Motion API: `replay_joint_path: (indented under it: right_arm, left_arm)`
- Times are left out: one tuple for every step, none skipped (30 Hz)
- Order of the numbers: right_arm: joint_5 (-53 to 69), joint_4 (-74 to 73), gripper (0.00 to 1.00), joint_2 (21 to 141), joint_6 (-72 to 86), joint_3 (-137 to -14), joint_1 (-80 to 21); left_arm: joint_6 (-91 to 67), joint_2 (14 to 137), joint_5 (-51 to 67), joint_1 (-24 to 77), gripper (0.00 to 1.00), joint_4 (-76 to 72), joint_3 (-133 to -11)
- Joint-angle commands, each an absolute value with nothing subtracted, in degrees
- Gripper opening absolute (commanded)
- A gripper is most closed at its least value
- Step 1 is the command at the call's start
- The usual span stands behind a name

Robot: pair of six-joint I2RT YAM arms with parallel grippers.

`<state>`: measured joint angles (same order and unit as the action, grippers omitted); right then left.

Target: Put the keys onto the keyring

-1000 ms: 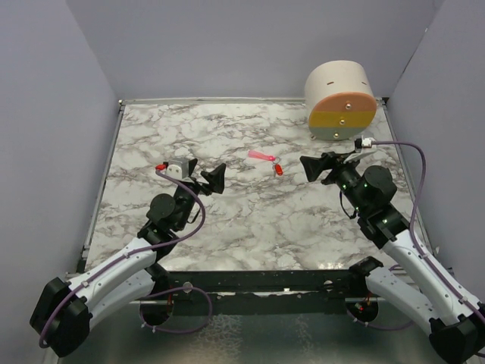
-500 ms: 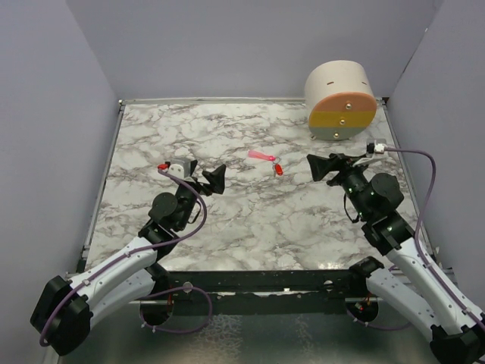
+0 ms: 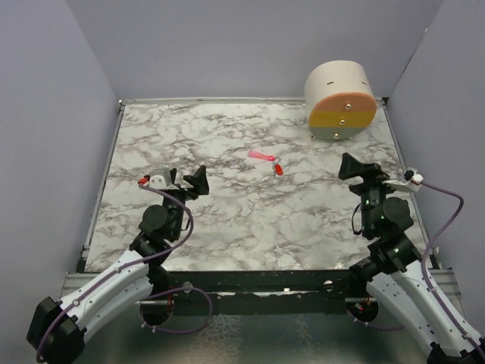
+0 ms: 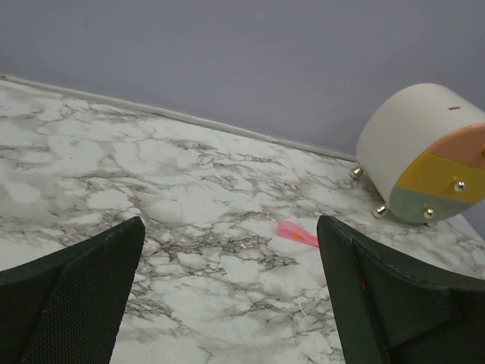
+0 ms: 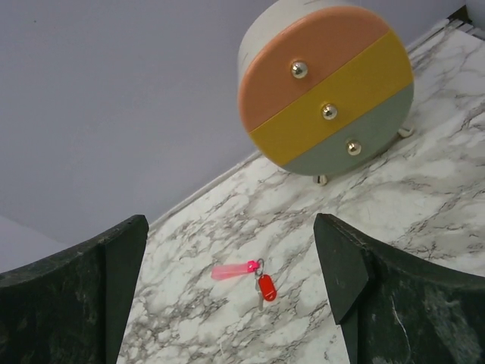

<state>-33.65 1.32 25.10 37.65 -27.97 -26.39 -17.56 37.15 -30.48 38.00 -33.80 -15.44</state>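
key (image 5: pixel 265 286) blade barely discernible.

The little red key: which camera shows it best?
The right wrist view: the red key lies clear, beside the pink strap. The top external view gives only a tiny red speck. The left wrist view shows the strap, but no key I can make out.

A lab test booth: grey walls (image 3: pixel 227 45) enclosing a marble-patterned tabletop (image 3: pixel 250 216).
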Motion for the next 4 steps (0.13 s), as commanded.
replay_joint_path:
  right_arm:
    - [-36.72, 2.4, 0.93, 25.93, 38.86, -27.68, -26.37]
    - [-36.2, 2.8, 0.93, 26.33, 38.71, -27.69, -26.37]
    - [-35.56, 3.49, 0.93, 26.67, 38.26, -27.59, -26.37]
    - [-34.71, 3.95, 0.93, 26.98, 37.82, -27.49, -26.37]
  left_arm:
    - [-18.34, 34.06, -36.87, 38.23, 0.99, -32.87, -14.04]
    - [-17.85, 33.93, -36.74, 38.23, 0.99, -32.78, -14.05]
    - [-17.55, 33.81, -36.51, 38.23, 0.99, -32.83, -14.02]
    - [-17.73, 33.66, -36.73, 38.23, 0.99, -32.87, -13.98]
